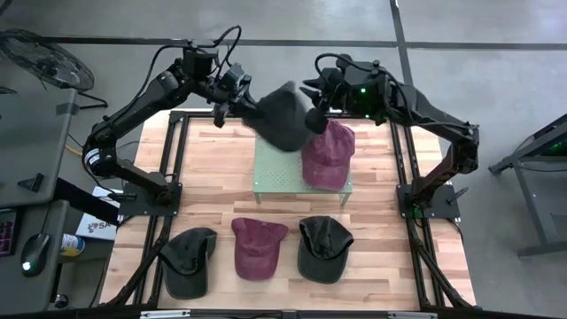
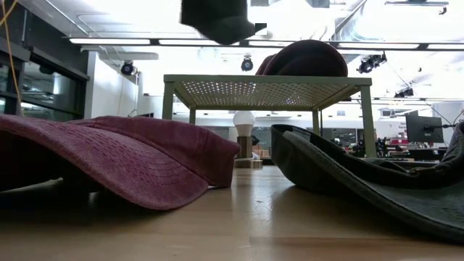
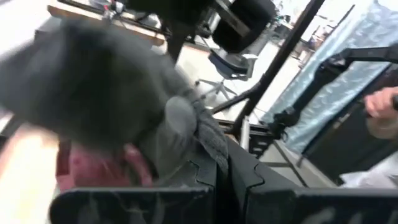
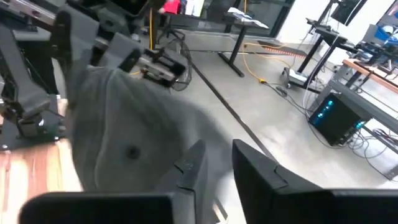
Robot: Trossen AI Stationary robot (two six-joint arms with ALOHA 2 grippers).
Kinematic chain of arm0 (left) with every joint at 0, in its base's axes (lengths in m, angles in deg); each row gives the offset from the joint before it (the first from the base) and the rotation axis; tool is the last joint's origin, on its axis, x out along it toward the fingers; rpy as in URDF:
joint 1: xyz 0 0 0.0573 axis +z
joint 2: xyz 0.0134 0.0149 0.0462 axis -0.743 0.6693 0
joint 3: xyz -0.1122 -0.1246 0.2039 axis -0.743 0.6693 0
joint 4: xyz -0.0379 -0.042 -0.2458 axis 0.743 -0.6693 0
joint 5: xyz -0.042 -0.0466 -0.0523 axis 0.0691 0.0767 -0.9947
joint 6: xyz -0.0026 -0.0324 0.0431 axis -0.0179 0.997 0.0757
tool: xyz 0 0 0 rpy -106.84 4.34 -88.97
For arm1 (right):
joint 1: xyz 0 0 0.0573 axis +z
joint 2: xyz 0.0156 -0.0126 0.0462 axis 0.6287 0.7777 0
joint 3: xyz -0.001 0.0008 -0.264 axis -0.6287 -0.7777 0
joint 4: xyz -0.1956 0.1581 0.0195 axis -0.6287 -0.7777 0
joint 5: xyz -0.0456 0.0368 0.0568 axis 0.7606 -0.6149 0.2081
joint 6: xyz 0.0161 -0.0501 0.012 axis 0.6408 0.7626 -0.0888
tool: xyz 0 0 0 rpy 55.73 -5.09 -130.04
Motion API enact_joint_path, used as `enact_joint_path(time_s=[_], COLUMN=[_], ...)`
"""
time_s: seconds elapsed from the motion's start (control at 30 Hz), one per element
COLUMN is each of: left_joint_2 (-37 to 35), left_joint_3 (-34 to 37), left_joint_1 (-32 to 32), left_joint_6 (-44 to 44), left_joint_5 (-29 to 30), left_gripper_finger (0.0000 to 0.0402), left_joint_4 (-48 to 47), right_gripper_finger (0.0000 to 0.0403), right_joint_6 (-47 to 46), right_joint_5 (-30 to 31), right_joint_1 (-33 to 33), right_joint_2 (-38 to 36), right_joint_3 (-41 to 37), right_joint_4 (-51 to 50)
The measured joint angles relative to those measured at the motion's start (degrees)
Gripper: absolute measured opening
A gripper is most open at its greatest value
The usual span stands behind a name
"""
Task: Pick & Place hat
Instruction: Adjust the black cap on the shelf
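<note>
While one maroon hat already sits on the small green stand, a dark grey hat hangs in the air between the two arms, above the stand's far-left part and not yet set down. The left claw is clamped on the hat's edge just beside it; in the left wrist view its fingers pinch a fold of grey cloth. The right claw is at the hat's other side, its fingers pressed to the fabric, but it is opening to let go of the hat. So the task looks partly done: one hat placed, one in carriage. Three more lie well apart from both claws at the near edge of the wooden tabletop: a dark hat, a maroon one, another dark one. Around the tabletop is grey concrete floor with a fan; beyond it, desks, office chairs and ceiling strip lights.
</note>
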Motion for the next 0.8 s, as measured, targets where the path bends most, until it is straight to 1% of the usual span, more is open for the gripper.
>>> enact_joint_path(time_s=[0.13, 0.23, 0.37, 0.43, 0.57, 0.7, 0.8], left_joint_2=[0.0, 0.0, 0.1, 0.1, 0.2, 0.2, 0.2], left_joint_3=[0.0, 0.0, 0.0, 0.0, 0.0, 0.1, 1.8], left_joint_1=[0.0, 0.0, 0.0, 0.0, -0.1, -0.1, -0.6], left_joint_6=[-0.8, -0.9, -1.7, -3.2, -7.2, -11.0, -13.3], left_joint_5=[-2.1, -6.4, -10.2, -12.1, -13.2, -17.5, -20.1], left_gripper_finger=[0.0001, 0.0001, 0.0001, 0.0001, 0.0, 0.0, 0.0], left_joint_4=[-1.9, -2.4, -4.3, -6.4, -10.2, -14.0, -15.9], right_gripper_finger=[0.0086, 0.0094, 0.0096, 0.0096, 0.0096, 0.0097, 0.0097], right_joint_6=[-0.1, -0.1, -0.1, -0.1, 0.0, 0.0, 0.1], right_joint_5=[0.0, -0.1, -0.1, -0.1, -0.1, 0.8, 1.0], right_joint_1=[0.0, 0.0, 0.0, 0.0, 0.0, 0.0, 0.0], right_joint_2=[-1.4, -2.5, -3.8, -4.3, -5.0, -5.4, -5.7], right_joint_3=[0.0, 0.0, 0.0, 0.0, 0.0, 0.0, 0.0], right_joint_4=[-1.6, -2.9, -4.7, -5.2, -7.0, -8.5, -8.8])
